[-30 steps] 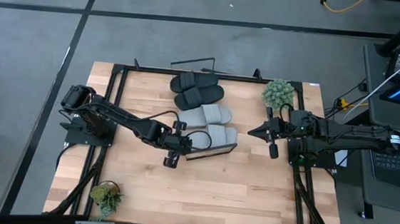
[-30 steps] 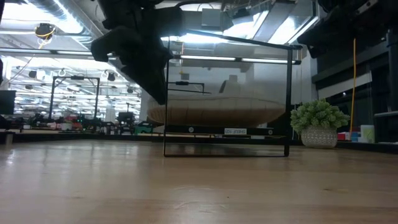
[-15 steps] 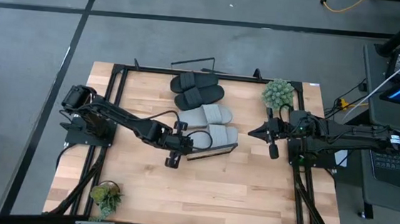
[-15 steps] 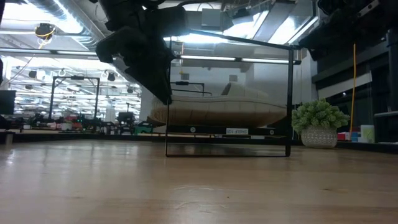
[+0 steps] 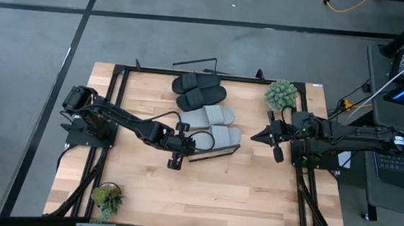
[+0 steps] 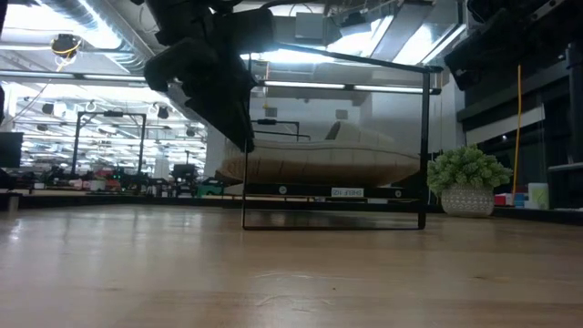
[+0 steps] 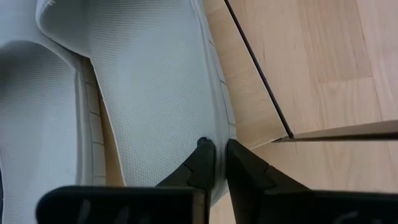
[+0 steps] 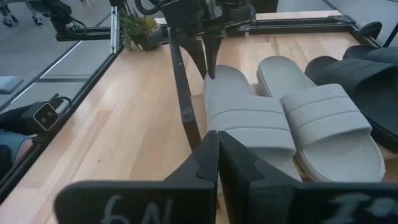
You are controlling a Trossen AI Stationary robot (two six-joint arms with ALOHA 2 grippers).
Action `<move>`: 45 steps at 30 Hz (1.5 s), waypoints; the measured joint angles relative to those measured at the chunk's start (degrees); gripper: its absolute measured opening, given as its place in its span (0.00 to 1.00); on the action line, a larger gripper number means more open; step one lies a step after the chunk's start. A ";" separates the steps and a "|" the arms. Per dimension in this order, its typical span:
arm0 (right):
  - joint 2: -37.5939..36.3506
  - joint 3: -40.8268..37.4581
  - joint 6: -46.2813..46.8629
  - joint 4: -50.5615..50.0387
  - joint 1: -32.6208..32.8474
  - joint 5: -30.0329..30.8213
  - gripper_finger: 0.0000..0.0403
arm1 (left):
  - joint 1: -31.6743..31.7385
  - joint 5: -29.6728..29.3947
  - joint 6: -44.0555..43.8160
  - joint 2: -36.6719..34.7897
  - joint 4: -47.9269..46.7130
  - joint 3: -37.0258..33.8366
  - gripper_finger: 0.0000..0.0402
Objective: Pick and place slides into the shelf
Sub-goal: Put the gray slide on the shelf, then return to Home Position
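On the slanted shelf (image 5: 213, 151) near the middle of the table (image 5: 203, 192), all four slides sit side by side: two black ones (image 5: 198, 89) at the far end, two grey ones toward the near end, long sides along the low dark front edge, heels toward the left arm and toes toward the right, the tilt presumably keeping them settled against that lip. Left hand (image 5: 176, 156) sits at the heel of the nearest grey slide (image 5: 218, 137); in the left wrist view its fingers (image 7: 205, 163) stand a narrow slit apart, tips touching or just over the heel rim. Cannot tell whether any rubber is pinched between them; judged to be at the moment of letting go after seating the last slide. Right hand (image 5: 275, 142) waits well off to the other side of the shelf, beside the potted plant (image 5: 281, 95), clenched on nothing. Slide footbed is matte with a fine pebbled grain, rounded at the heel; each strap is one broad ribbed band. The second grey slide (image 8: 323, 124) lies just beside the first, nearly touching. Shelf board is pale wood, thin black wire frame standing up around it in the low view. Second small plant (image 5: 107, 198) at the table's near left corner.
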 joint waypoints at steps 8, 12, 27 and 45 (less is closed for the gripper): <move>0.00 0.00 1.40 0.06 0.00 -0.02 0.03 | 0.02 -2.63 0.76 0.44 0.55 0.04 0.22; 0.00 0.00 1.61 0.08 0.00 -0.02 0.03 | 0.26 -3.14 1.02 0.79 0.83 0.13 0.31; 0.00 0.00 1.85 0.59 0.01 -0.01 0.03 | -1.70 -3.16 3.08 -0.79 0.13 0.11 0.40; -0.04 0.00 2.56 2.32 0.04 0.18 0.03 | -1.36 -6.53 3.42 -15.27 -8.28 0.09 0.24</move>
